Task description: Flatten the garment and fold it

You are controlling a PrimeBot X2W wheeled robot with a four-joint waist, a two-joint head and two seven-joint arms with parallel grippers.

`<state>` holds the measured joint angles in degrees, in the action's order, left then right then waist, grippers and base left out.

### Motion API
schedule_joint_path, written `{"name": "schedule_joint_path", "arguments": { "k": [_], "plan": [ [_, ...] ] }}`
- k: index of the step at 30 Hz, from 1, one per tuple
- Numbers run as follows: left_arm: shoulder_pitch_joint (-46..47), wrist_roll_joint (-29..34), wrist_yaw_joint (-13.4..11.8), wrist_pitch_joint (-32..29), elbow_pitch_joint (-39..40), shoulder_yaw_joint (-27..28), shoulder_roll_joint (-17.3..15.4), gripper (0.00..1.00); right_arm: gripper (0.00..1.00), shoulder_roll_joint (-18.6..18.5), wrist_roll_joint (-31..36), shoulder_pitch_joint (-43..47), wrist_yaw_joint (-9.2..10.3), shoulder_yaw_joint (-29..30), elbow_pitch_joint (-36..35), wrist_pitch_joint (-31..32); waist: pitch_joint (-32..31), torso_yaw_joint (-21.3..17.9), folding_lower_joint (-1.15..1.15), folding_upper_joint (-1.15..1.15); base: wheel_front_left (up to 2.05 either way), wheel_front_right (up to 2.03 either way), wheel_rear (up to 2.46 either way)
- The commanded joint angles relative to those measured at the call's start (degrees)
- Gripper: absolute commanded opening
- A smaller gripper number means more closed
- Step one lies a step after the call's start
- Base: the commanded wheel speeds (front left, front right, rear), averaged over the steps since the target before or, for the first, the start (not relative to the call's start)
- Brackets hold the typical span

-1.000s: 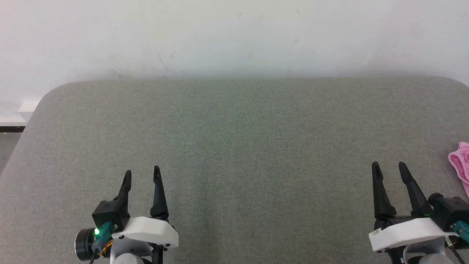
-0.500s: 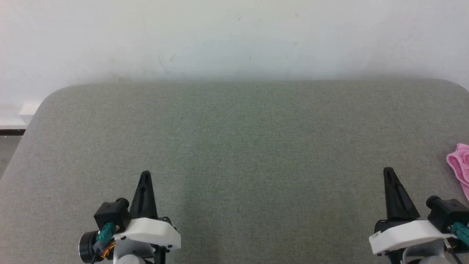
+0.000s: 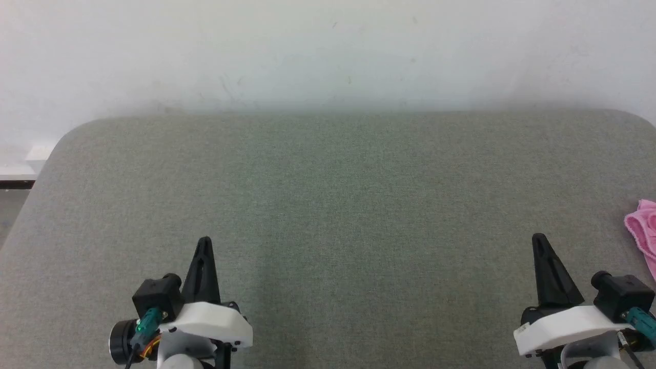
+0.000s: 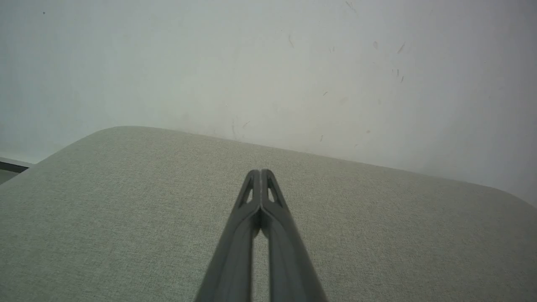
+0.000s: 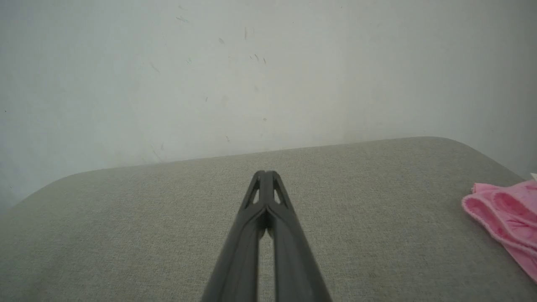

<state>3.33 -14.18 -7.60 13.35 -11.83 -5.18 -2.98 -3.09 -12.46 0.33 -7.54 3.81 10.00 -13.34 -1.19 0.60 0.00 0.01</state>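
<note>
The garment point(image 3: 643, 229) is a bunched pink cloth lying at the far right edge of the grey-green padded table point(image 3: 328, 195), cut off by the head view's border. In the right wrist view the garment point(image 5: 507, 214) lies to the right of the fingers, apart from them. My right gripper point(image 3: 539, 242) point(image 5: 265, 174) is shut and empty, to the left of the garment. At the lower left my left gripper point(image 3: 204, 243) point(image 4: 260, 173) is also shut, with nothing in it, over bare table.
A white wall point(image 3: 328, 51) stands directly behind the table's far edge. The table's rounded corners show at the far left and far right. A strip of floor and skirting point(image 3: 15, 174) shows past the left edge.
Both grippers have gone from open to shut, each closing on nothing. The arms have barely moved. The garment lies where it was.
</note>
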Motion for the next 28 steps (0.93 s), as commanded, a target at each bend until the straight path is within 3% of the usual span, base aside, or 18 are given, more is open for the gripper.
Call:
{"name": "schedule_joint_path", "arguments": {
  "k": [1, 28],
  "plan": [
    [-0.37, 0.63, 0.37, -0.34, 0.56, 0.32, 0.01, 0.0, 0.0, 0.02, 0.82, -0.04, 0.01, -0.05, -0.51, 0.3, 0.02, 0.0, 0.0, -0.01, 0.0, 0.0, 0.0],
    [-1.09, 3.92, 2.13, -3.49, 3.29, 1.5, 0.03, 0.0, 0.0, 0.07, 3.65, -0.11, 0.02, -0.96, -2.81, 3.46, 0.3, -0.15, 0.0, -0.01, 0.0, 0.0, 0.0]
  ]
}}
